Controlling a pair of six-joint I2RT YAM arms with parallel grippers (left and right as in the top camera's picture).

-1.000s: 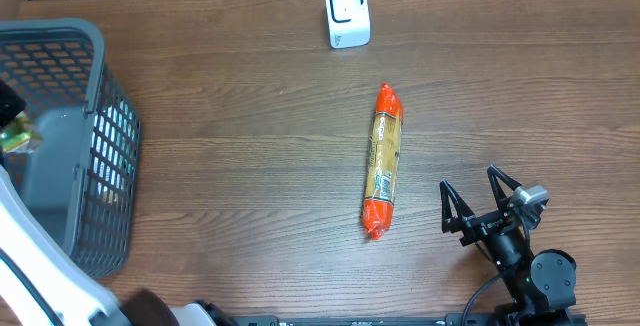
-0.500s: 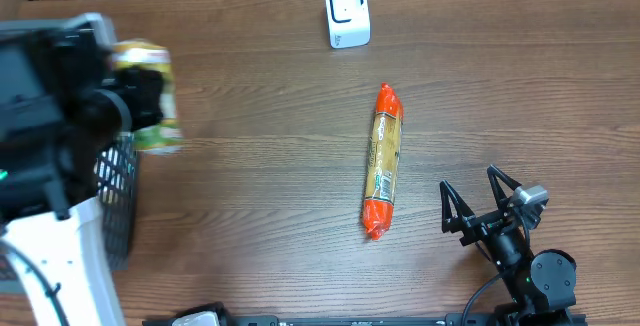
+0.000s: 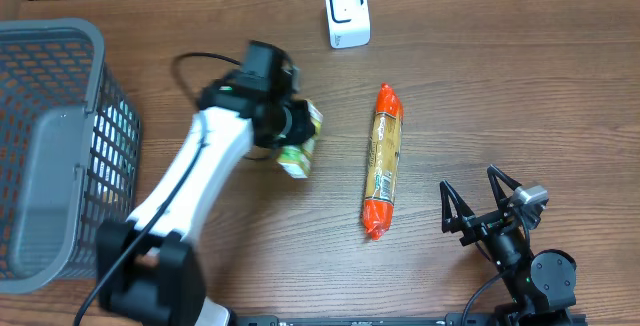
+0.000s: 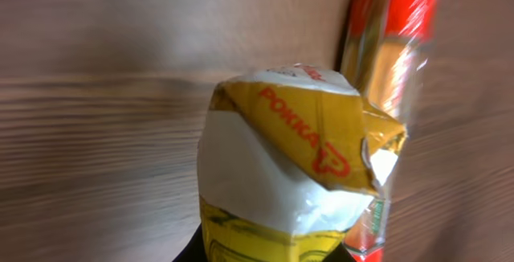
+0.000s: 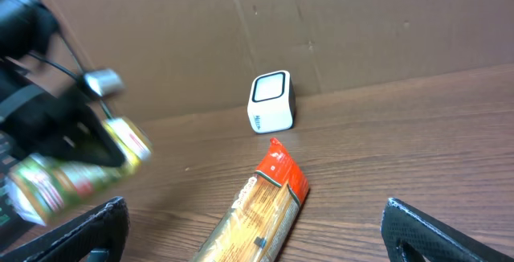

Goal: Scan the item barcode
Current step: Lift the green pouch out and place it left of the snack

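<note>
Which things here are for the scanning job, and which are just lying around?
For the job: drink carton held by the left arm, white scanner, gray basket.
Lying about: long orange packet, open right fingers.

The carton (image 3: 297, 146) is yellow and white, green at one end, with red lettering. The packet (image 3: 382, 161) has orange-red ends and a tan middle with small print. The scanner (image 3: 347, 13) is white with a dark-rimmed face. The basket (image 3: 110, 146) is grey mesh. The table (image 3: 520, 96) is brown woodgrain. The left arm (image 3: 200, 176) is white with black joints. The right gripper (image 3: 467, 177) is black.
</note>
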